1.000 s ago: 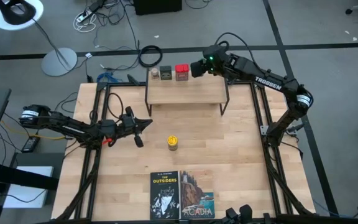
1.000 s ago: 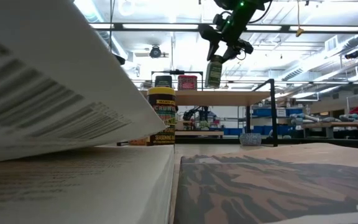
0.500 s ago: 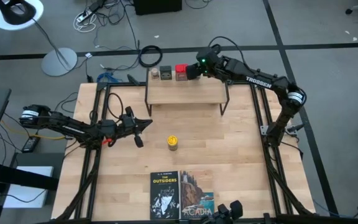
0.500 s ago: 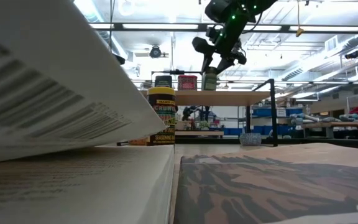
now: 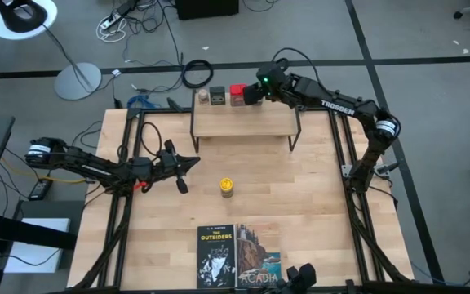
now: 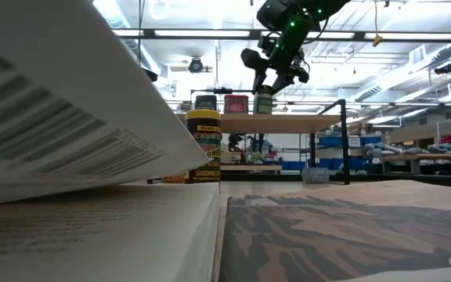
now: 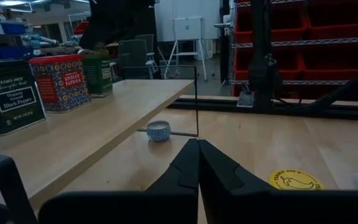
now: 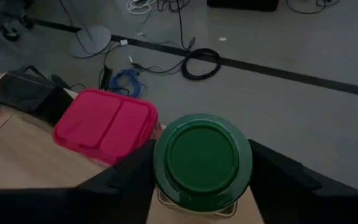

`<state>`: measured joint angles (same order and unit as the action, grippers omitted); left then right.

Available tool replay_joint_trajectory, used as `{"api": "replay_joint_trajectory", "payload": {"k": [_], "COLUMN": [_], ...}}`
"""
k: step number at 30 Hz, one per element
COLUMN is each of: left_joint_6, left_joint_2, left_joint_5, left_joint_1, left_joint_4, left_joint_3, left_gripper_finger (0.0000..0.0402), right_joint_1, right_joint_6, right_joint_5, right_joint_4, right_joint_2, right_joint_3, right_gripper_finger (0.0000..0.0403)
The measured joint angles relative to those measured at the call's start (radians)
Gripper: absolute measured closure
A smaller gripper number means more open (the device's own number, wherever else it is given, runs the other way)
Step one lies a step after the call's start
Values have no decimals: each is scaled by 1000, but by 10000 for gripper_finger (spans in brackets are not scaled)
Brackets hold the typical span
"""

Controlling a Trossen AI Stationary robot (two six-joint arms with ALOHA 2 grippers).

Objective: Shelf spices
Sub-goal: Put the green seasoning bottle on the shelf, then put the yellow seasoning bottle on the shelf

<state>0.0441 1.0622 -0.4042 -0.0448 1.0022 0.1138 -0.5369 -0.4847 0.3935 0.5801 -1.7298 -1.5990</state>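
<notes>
Jar (image 6: pixel 264 103) now lower, w/ right pincer (image 8: pixel 202 180), on shelf (image 5: pixel 243 120).

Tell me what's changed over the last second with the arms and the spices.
The right tool carried the green-lidded jar down and leftward to the shelf; it now sits on the board beside the red tin, with the fingers starting to open around it. The left tool, the yellow-lidded jar, the dark tin and both books stayed where they were.

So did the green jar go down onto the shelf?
Yes. In the low view, the green-lidded jar in the right gripper dropped from above the shelf to its top board, and nearer the red tin.
</notes>
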Motion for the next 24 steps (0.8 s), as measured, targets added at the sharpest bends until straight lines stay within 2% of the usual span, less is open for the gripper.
{"api": "replay_joint_trajectory", "payload": {"k": [4,7,16,24], "left_joint_6": [0,0,0,0], "left_joint_2": [0,0,0,0], "left_joint_5": [0,0,2,4], "left_joint_1": [0,0,0,0], "left_joint_4": [-1,-1,-2,-2], "left_joint_3": [0,0,0,0], "left_gripper_finger": [394,394,394,394], "right_joint_1": [5,5,22,57], "right_joint_6": [0,0,53,107], "right_joint_5": [-6,-6,28,82], "right_joint_4": [4,-7,-45,-39], "right_joint_2": [-3,-2,21,128], "right_joint_3": [2,2,2,2], "right_gripper_finger": [108,85,90,90]}}
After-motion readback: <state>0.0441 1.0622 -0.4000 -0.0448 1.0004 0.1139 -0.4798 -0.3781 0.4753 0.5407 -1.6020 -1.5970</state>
